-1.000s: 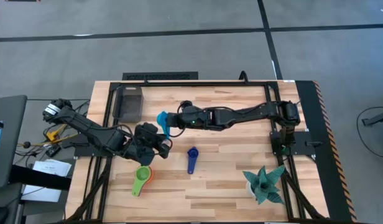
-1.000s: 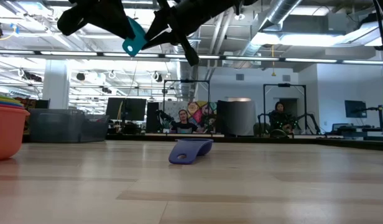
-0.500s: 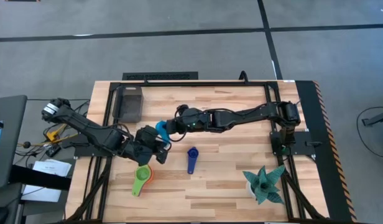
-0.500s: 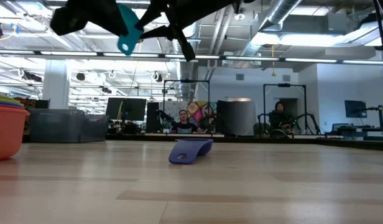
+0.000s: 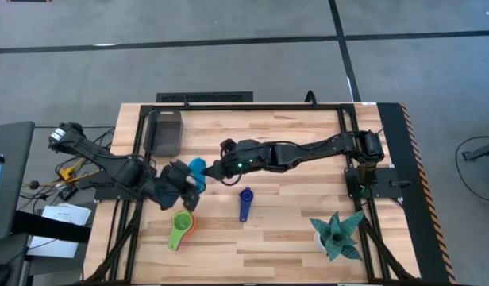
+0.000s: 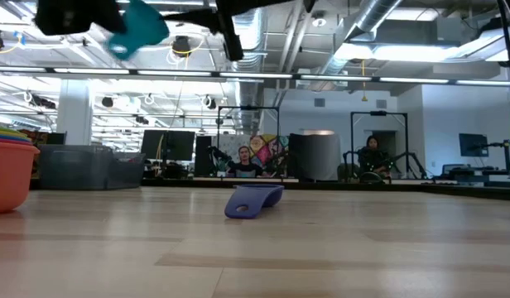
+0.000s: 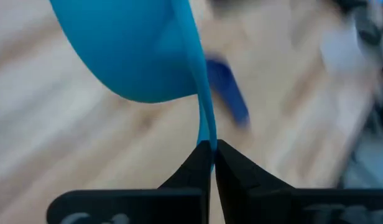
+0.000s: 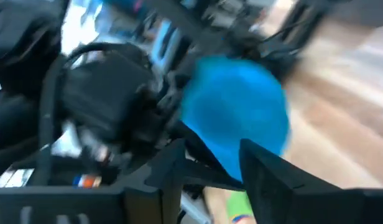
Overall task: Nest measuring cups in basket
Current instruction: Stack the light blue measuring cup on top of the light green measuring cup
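A light blue measuring cup [image 5: 197, 168] hangs above the table's left middle, with my left gripper [image 5: 187, 176] shut on it. My right gripper [image 5: 215, 170] stands open just right of the cup; in the right wrist view its fingers [image 8: 179, 163] frame the cup's bowl [image 8: 235, 115]. A dark blue cup [image 5: 244, 202] lies on the table. A green cup [image 5: 181, 228] sits in an orange one near the front left. The dark grey basket [image 5: 165, 131] stands at the far left. My left gripper pinches the light blue cup's thin handle [image 7: 206, 134] between its two fingertips, only at their free ends. The fingers come slanting down from the table's left. The bowl [image 7: 135, 50] stands out beyond the fingertips, lifted clear of the table.
A teal spiky plant [image 5: 337, 235] stands at the near right. A black metal frame [image 5: 352, 171] borders the table. In the low view the stacked cups [image 6: 7, 170] sit at the left, the dark blue cup [image 6: 253, 200] in the middle.
My right gripper has opened and let go of the light blue cup, dropping back a little toward the near edge. My left gripper, shut on the handle throughout, has carried the cup toward the table's left and near edge, tipping it.
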